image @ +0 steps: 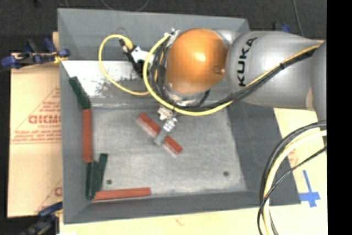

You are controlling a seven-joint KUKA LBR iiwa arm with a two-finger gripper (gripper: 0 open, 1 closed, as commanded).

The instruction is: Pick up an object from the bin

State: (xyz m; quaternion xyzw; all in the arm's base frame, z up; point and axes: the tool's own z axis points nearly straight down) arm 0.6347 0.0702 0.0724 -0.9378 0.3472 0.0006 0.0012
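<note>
My gripper hangs below the orange dome over the middle of the bin floor. Its grey fingers reach down onto a red bar that lies slantwise there, running from upper left to lower right. The fingers cross the bar near its middle and hide part of it. The bar rests on the floor.
Along the bin's left wall lie a dark green bar and a red bar. In the lower left corner sit two more dark green bars and a red bar along the front wall. The arm covers the bin's upper right.
</note>
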